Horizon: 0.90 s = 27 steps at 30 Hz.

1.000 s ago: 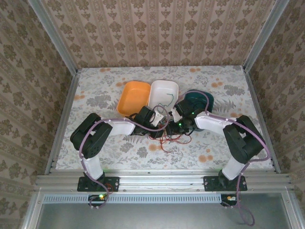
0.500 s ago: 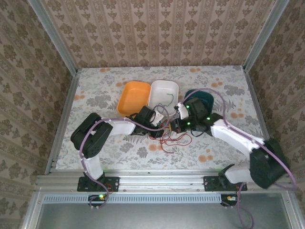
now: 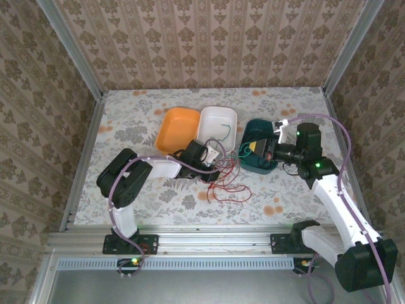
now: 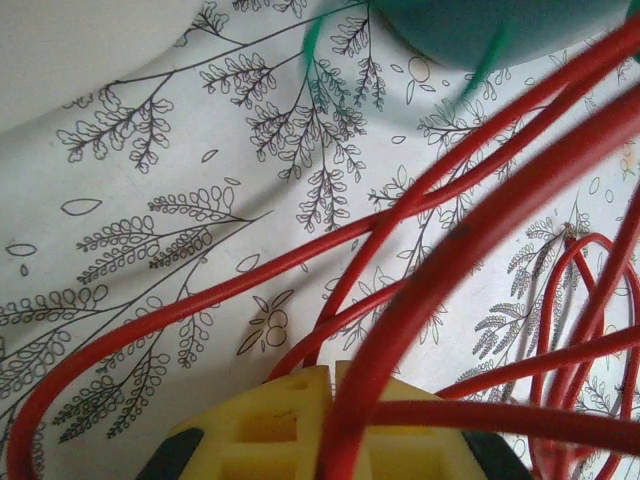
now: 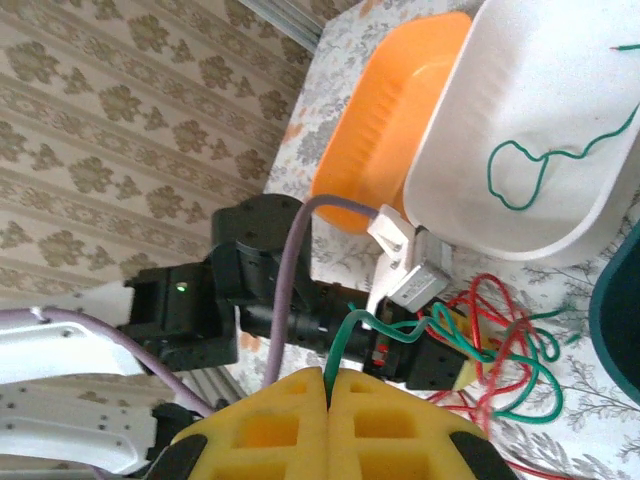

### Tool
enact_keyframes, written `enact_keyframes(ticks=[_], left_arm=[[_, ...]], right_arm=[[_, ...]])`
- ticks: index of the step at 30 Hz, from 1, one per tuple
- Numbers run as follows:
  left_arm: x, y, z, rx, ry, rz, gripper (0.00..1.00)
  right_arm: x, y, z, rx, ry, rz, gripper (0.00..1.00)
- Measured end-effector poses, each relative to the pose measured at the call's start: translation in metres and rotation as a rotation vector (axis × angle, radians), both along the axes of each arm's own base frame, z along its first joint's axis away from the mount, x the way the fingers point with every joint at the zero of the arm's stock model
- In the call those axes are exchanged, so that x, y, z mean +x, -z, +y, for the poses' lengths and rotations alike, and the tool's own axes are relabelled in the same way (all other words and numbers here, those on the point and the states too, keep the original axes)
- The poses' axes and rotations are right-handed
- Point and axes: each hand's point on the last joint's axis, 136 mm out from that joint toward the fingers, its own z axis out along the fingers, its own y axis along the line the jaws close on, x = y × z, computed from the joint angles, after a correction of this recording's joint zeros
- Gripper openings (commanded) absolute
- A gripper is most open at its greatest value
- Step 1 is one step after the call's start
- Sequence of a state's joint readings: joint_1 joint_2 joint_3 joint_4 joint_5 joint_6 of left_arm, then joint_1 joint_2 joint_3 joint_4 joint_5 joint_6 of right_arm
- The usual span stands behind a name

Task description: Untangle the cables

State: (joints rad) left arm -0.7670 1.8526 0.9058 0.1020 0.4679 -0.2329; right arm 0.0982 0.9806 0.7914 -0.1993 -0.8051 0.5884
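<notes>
From above, the flowery surface point(image 3: 126, 126) holds a ridged orange tray point(image 3: 174, 130), a white tray point(image 3: 218, 117) and a round teal bowl point(image 3: 259, 166). The thin red cables point(image 3: 231, 187) lie in loose, messy loops in front of the trays. The left end effector point(image 3: 215, 158) sits at the edge of this pile. The right end effector point(image 3: 253, 149) hangs over the bowl.

In the left wrist view, the left end effector point(image 4: 330, 375) has blocky yellow pads pressed close together. Shiny red cables point(image 4: 470, 235) curve across them. I cannot tell if one is pinched. The bowl point(image 4: 500, 20) is a blurry shape at the top.

In the right wrist view, the yellow pads of the right end effector point(image 5: 328, 378) squeeze the green cable point(image 5: 340, 340). It runs off in wiggles to the red cables point(image 5: 480, 290). A second green cable point(image 5: 492, 172) lies curled in a loop inside the white tray point(image 5: 560, 90), next to the ridged orange tray point(image 5: 400, 110).
</notes>
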Motion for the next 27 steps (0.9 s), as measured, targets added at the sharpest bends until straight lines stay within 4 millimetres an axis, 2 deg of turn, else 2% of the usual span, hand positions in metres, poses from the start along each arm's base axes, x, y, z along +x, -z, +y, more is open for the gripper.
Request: enact_keyframes(ticks=[12, 19, 23, 27], left_arm=[[0.000, 0.001, 0.000, -0.002, 0.001, -0.001, 0.00], [0.000, 0.002, 0.000, -0.004, 0.001, -0.004, 0.00], [-0.001, 0.001, 0.001, -0.005, 0.000, -0.007, 0.00], [-0.001, 0.001, 0.001, -0.003, -0.002, -0.013, 0.00]], right_arm=[[0.005, -0.053, -0.025, 0.167, 0.060, -0.086, 0.00], [0.002, -0.068, -0.032, 0.191, 0.071, -0.121, 0.00], [0.006, -0.080, -0.045, 0.179, 0.122, -0.150, 0.00], [0.009, -0.103, -0.062, 0.151, 0.191, -0.218, 0.00]])
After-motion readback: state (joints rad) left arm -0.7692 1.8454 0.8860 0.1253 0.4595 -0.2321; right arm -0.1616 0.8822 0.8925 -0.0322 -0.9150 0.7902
